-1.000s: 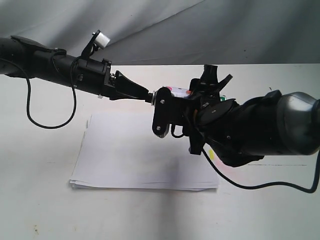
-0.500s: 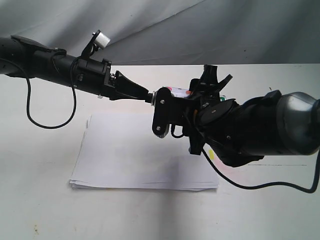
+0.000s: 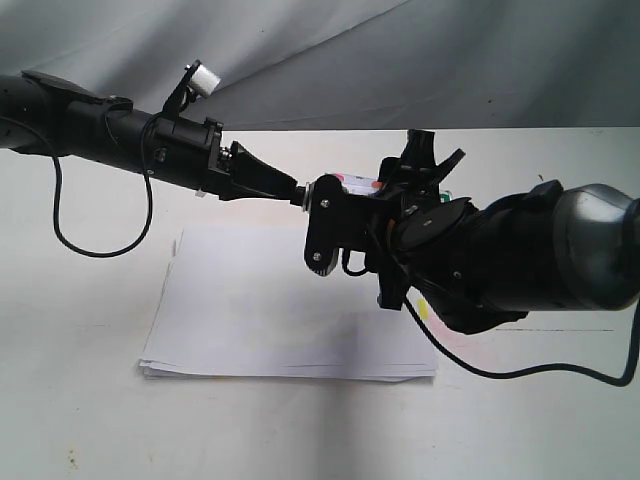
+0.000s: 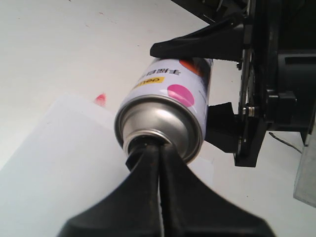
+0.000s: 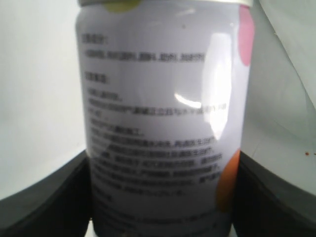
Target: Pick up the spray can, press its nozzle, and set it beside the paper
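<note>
While aloft, can [image 5: 163, 113] in pincer [image 5: 160, 197] (right)

Spray can [image 4: 165, 103] between left claw [image 4: 150, 148] and right claw [image 5: 163, 197], over paper [image 3: 260, 310]

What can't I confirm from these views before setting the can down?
- Nozzle: left wrist view, left gripper closed tips cover nearly all of it; pressed or not, unclear.
- Spray can: exterior view, mostly behind right gripper.
- Can's top and base: right wrist view, cut off by frame edges; print blurred.
- Paper: exterior view, right part behind right arm.
</note>
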Tool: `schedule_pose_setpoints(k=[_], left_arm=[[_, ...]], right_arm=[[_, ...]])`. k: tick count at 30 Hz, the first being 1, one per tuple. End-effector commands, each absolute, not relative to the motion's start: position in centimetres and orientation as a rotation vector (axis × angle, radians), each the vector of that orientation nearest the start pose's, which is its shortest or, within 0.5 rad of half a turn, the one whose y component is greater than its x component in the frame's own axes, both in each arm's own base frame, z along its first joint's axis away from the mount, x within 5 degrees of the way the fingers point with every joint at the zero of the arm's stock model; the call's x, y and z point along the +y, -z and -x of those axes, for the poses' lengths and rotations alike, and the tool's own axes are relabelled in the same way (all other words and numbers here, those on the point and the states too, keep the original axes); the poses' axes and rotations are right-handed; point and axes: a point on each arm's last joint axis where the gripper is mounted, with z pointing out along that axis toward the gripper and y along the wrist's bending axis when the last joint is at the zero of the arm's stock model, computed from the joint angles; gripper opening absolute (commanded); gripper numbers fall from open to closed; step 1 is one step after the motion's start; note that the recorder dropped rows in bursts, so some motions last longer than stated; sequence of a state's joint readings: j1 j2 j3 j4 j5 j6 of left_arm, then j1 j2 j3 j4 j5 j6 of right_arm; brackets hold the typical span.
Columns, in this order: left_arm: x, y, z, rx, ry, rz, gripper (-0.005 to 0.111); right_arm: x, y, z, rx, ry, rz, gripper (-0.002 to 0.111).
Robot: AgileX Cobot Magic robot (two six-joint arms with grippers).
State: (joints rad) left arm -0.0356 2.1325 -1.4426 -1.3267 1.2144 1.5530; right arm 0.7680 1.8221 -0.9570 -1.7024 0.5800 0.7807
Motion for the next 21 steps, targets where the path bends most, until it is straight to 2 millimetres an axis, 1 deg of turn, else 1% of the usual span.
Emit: schedule_pose_setpoints(k=[1,9,11,13,16,18,21], left_arm=[[-10.0,-18.5,-41.4,1.975,1.242,-0.938,0.0],[-10.0,-18.4,-41.4,1.979,1.238,-0.947,0.0],[-9.3,-18.3,-41.3,2.005,1.218,-0.961,0.0],[-7.9,-18.3,-41.1,2.047,1.187,-0.962,0.0],[-5.4,-18.9,-41.0,2.051,1.168,-0.859,0.0],[-3.9,-19.4,-40.5,2.052,1.148,-0.817,0.0],[-2.7,-19.6,-39.6,2.071,1.136,-0.781,0.0]], right_arm=[[21.7,-18.6,-29.5,1.626,0.751,1.478,0.0],[21.7,-18.6,-29.5,1.626,0.751,1.478,0.0],[21.7,-18.7,-29.5,1.626,0.753,1.477,0.0],[21.7,-18.7,-29.5,1.626,0.753,1.477,0.0],[21.7,-18.7,-29.5,1.626,0.753,1.477,0.0],[21.7,-18.7,-29.5,1.626,0.753,1.477,0.0],[21.7,-18.7,-29.5,1.626,0.753,1.477,0.0]])
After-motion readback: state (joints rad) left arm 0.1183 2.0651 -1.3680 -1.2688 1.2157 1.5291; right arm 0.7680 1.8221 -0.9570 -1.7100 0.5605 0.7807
